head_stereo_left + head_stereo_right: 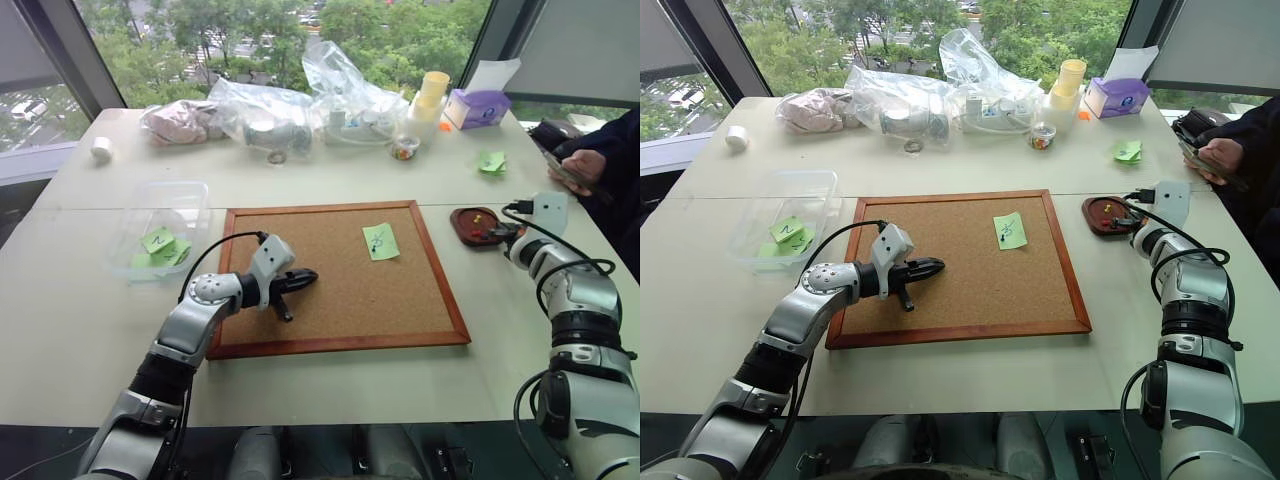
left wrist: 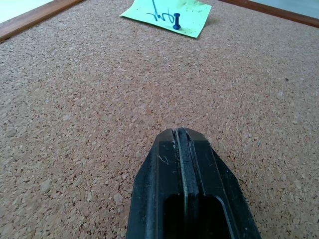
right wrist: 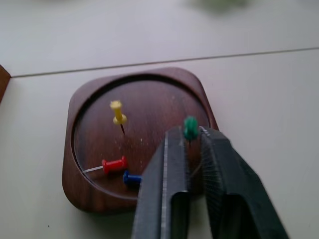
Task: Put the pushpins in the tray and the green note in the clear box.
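- while your right gripper (image 3: pixel 193 144) hangs over the tray (image 3: pixel 79 117), its fingers stand slightly apart with a green pushpin (image 3: pixel 190 127) at their tips.
- your left gripper (image 2: pixel 180 144) is closed, empty, over the cork board (image 1: pixel 330 300); the pinned green note (image 1: pixel 381 241) lies well beyond it.

Blue pushpin (image 3: pixel 131 178) half hidden behind right end effector (image 3: pixel 195 138), person (image 1: pixel 600 160) cut off at picture edge
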